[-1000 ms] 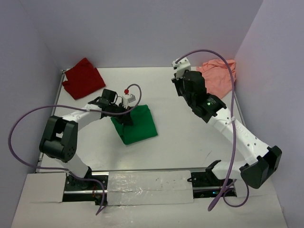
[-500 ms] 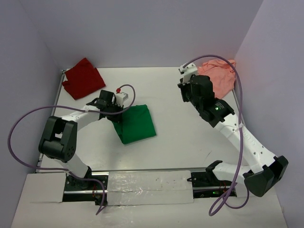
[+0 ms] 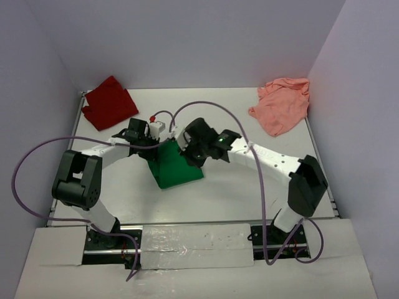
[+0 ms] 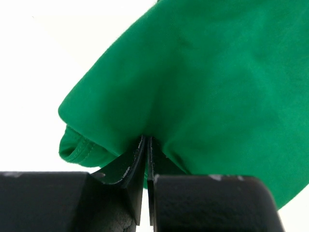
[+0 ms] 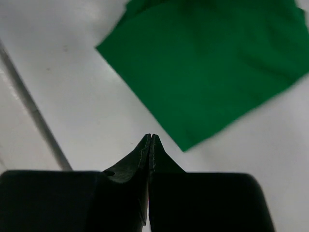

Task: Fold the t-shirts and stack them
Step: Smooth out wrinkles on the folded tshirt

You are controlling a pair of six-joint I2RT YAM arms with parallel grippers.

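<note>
Left gripper point(image 4: 146, 140): jaws pinched on green shirt point(image 4: 203, 87) edge, low, mid-table. Right gripper point(image 5: 149, 137): jaws closed, empty, just beside that shirt. It has swung in from the pink shirt point(image 3: 282, 106), far right, so a two-arm fold looks next. Red shirt point(image 3: 109, 103) lies far left.

The left end effector point(image 4: 146, 140), pinched on a corner of the green shirt point(image 3: 177, 169), and the right end effector point(image 3: 182, 147) just beside it crowd mid-table point(image 3: 249, 193). Bare surface surrounds the pink shirt point(image 3: 282, 107) far right and the red shirt point(image 3: 109, 103) far left.
</note>
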